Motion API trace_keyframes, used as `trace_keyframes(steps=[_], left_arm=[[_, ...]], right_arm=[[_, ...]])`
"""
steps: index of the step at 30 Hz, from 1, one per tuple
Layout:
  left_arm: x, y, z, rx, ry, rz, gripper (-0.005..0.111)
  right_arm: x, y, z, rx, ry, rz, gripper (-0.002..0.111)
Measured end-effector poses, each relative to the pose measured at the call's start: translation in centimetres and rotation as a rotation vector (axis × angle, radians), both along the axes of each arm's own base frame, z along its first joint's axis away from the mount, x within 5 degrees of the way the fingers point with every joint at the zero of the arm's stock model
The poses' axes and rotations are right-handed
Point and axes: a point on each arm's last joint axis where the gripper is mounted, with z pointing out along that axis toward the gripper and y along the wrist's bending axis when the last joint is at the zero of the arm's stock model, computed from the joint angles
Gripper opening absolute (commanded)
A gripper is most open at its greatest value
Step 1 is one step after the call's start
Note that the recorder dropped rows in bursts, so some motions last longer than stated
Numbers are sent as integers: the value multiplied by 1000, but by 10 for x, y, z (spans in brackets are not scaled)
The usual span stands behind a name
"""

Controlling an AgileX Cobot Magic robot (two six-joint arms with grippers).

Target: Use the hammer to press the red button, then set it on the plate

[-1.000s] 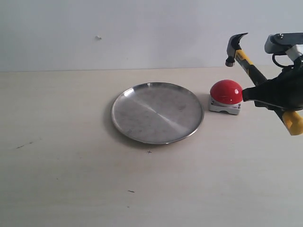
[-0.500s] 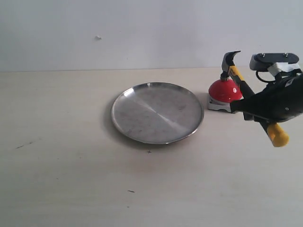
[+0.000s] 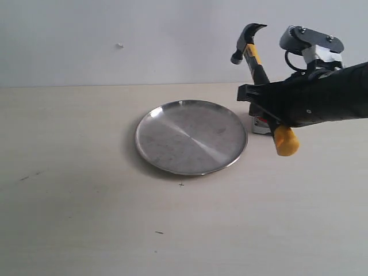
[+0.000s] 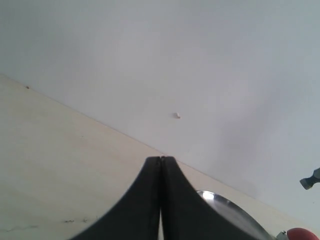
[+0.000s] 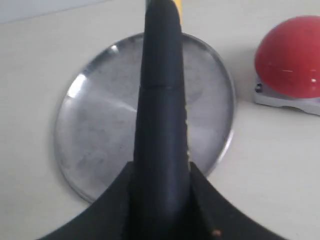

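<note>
Lifted off the red button (image 5: 292,57) since half a second ago, the hammer (image 3: 256,59) now stands upper right of centre, its handle clamped in the right fingers (image 3: 248,93), just beside the plate (image 3: 190,138). The press looks done; next, lay the hammer flat on the bare plate. The left fingers (image 4: 150,200) are pressed together, idle. Nothing on the worktop (image 3: 86,218) blocks the way.

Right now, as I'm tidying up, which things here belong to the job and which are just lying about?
Job: hammer in the right gripper; red button; plate.
Not the job: the shut left gripper; small dark marks on the table; speck on the wall.
</note>
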Motion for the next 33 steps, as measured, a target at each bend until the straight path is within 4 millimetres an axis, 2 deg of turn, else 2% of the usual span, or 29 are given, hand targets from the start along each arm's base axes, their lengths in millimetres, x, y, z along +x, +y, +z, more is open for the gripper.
trace_keyframes(steps=[4,7,10,13,16,22,33], left_arm=[[0,0,0,0,0,0,0],[0,0,0,0,0,0,0],[0,0,0,0,0,0,0],[0,0,0,0,0,0,0],[0,0,0,0,0,0,0],[0,0,0,0,0,0,0],[0,0,0,0,0,0,0]], right_arm=[[-3,16,4,6,-88,-13,0],[-5,23,6,19,-208,-95,0],[-8,28,10,86,-301,-136,0],[-6,36,11,182,-352,-103,0],[-4,46,4,264,-301,-64,0],[6,62,-30,265,-93,-29,0],[39,92,-69,363,-10,-2,0]])
